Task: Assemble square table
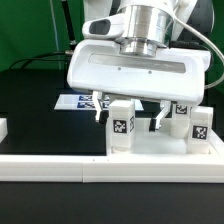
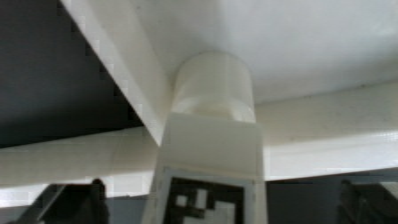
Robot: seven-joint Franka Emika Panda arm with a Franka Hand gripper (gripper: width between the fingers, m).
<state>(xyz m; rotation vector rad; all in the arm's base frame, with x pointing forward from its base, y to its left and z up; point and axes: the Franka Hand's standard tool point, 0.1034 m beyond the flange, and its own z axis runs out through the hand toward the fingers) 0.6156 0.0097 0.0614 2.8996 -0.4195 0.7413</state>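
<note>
Three tagged legs [image 1: 121, 124] visible — claw [image 1: 128, 111] open.

Black surface [image 1: 40, 110] filled frame left. Marker board [image 1: 75, 101] lay flat mid-frame. White border rail [image 1: 60, 168] ran along the bottom. Green backdrop [image 1: 30, 25] upper left.

text: none readable | signs: black-and-white tags on legs [image 1: 121, 124], marker board [image 1: 78, 101]

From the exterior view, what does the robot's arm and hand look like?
The hand has a wide, white, rounded body with a long shallow groove across its front. Above it sits a silver-grey cylindrical wrist joining the white arm. Two short fingers hang from beneath the body. I see a pale cable beside it but no markings on it.
</note>
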